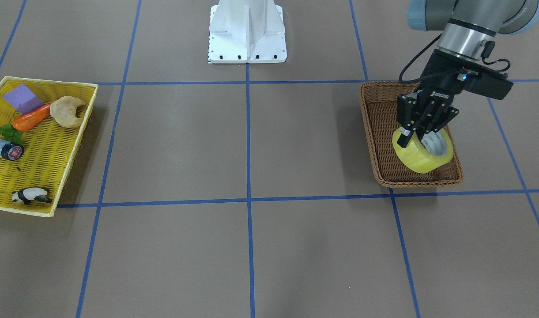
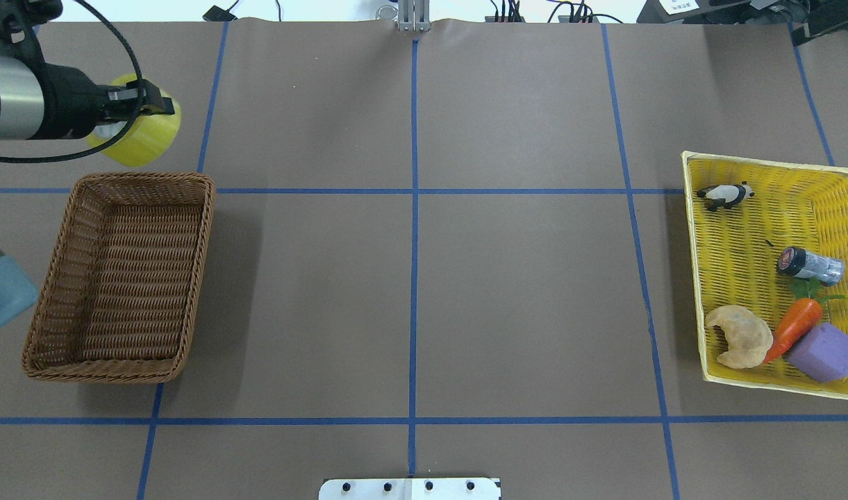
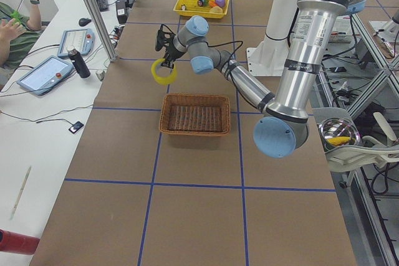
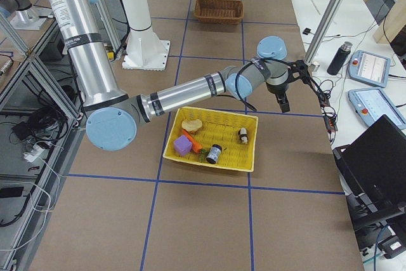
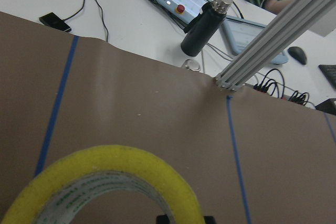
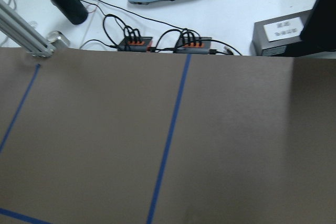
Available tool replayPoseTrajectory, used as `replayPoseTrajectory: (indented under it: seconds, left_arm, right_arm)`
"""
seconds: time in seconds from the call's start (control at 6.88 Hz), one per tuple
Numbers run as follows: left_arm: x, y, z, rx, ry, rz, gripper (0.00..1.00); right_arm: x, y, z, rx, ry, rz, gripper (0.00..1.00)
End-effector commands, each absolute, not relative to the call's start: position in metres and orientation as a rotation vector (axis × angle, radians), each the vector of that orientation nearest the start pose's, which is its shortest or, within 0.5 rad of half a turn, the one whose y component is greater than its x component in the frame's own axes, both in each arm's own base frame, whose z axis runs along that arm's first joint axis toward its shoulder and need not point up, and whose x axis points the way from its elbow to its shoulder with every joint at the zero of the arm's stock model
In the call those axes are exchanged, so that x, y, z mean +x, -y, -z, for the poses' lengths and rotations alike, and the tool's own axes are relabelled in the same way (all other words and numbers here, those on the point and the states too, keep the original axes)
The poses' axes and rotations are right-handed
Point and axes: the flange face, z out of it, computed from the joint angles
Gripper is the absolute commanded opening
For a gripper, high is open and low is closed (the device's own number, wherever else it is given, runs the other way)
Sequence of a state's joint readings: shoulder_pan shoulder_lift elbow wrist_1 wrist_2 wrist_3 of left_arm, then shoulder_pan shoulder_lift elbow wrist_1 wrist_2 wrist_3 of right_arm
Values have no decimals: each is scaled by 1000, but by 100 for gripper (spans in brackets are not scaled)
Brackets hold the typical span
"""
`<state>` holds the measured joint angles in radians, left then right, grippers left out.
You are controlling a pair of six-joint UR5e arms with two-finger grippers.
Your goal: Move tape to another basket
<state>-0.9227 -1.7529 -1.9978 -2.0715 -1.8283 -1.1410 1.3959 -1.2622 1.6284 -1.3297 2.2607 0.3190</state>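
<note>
Left gripper [image 1: 410, 138] holds the tape [image 1: 424, 157] up off the table, jaws closed partway on the roll's wall, one finger inside the core and one on the yellow outside. The roll hangs tilted, not touching anything below. The basket [image 2: 125, 278] sits on the left side of the table with nothing in it. In the overhead view the tape [image 2: 142, 135] shows just past the basket's far rim; in the front-facing view it overlaps the same end of the basket [image 1: 367, 119]. It's raised near that far rim, just beyond it, not over the inside. The left wrist view shows the top of the roll with brown table under it. The right gripper [image 4: 282, 101] shows only in the right side view, in the air over the table just past the far edge of the yellow tray [image 1: 44, 145]; its jaws are wide open. The tray is at the right end, well apart from the basket, and holds a purple block [image 1: 23, 98], carrot [image 1: 31, 118], croissant [image 1: 67, 111], small bottle [image 1: 4, 148] and panda figure [image 1: 30, 195].
</note>
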Motion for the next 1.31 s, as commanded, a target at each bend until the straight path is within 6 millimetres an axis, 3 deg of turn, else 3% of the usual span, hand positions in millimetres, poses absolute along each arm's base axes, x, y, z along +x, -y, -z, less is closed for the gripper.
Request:
replayPoseTrajectory:
  seconds: [0.0,0.44,0.73,0.87,1.16]
  left_arm:
    - [221,471,-377,400,-772,182,0]
    - [246,470,-402,252,-670,185,0]
    - [312,472,-409,154,-695,202,0]
    - [330,462,-409,129,-701,206,0]
    - [340,459,-421,105,-684,202,0]
  right_arm:
    - [-29,614,-466,213,668,202,100]
    - [-26,594,-501,25,652,268,100]
    - [-25,576,-505,24,664,273,100]
    - [-26,575,-508,18,664,273,100]
    - [-24,570,-514,8,665,268,100]
